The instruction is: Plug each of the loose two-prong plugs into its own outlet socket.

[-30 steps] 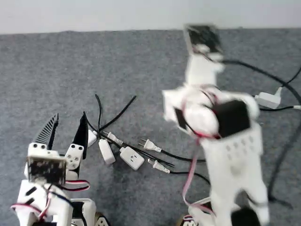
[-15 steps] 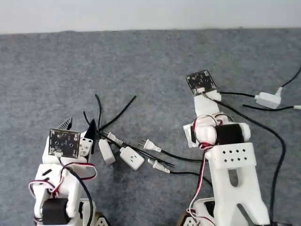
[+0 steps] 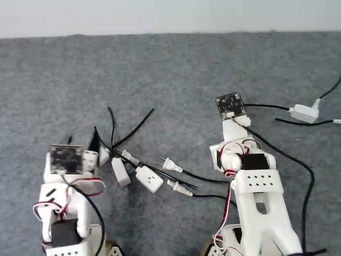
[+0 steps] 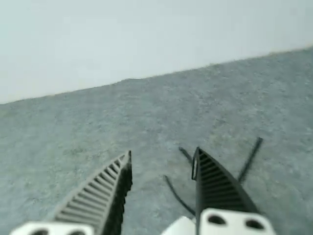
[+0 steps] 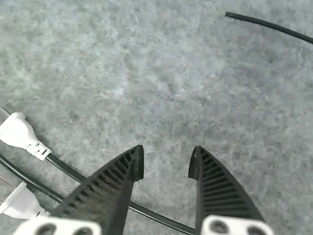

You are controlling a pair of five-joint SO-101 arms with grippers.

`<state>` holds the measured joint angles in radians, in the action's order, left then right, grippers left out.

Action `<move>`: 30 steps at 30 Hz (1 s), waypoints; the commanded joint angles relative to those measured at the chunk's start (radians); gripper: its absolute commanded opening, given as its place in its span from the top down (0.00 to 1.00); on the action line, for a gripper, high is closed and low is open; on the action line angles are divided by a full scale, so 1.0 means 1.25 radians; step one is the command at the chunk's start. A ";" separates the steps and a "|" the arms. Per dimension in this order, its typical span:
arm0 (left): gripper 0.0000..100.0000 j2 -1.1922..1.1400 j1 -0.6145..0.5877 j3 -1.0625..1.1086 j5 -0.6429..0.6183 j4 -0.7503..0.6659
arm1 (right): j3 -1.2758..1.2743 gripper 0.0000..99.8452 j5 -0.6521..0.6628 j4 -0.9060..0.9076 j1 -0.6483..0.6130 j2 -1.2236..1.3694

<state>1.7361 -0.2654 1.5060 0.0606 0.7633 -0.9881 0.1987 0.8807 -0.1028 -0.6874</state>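
Two loose white two-prong plugs lie on the grey carpet on black cords, between the arms. Just left of them lie white outlet sockets. My left gripper stands open beside the leftmost socket, pointing out over the carpet; in the left wrist view the gripper holds nothing, with a white socket edge below it. My right gripper is open above bare carpet, with both plugs off to one side.
Black cords fan out behind the sockets. A white adapter with cables lies at the far right. The right arm rises at the front right. A pale wall borders the carpet's far edge.
The right arm has swung down and drawn back toward its base. The left gripper has come down and tilted, so its open fingers now point more level across the carpet.
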 commanded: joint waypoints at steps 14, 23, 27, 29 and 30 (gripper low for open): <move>0.80 0.005 -0.184 -0.104 -0.149 0.037 | 0.011 0.83 0.002 0.008 0.010 -0.025; 0.80 0.064 0.255 -0.094 0.177 0.231 | 0.010 0.83 -0.039 0.007 0.007 -0.024; 0.80 0.054 0.377 -0.004 0.327 0.234 | 0.010 0.83 -0.026 0.006 0.008 -0.024; 0.80 0.059 0.408 -0.017 0.314 0.259 | 0.010 0.83 -0.011 0.007 0.004 -0.024; 0.80 0.059 0.403 -0.042 0.276 0.260 | 0.010 0.83 -0.011 0.007 0.004 -0.024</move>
<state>1.8052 0.2071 1.5044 0.4335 1.0687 -0.9881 0.1695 0.8838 -0.0997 -0.6874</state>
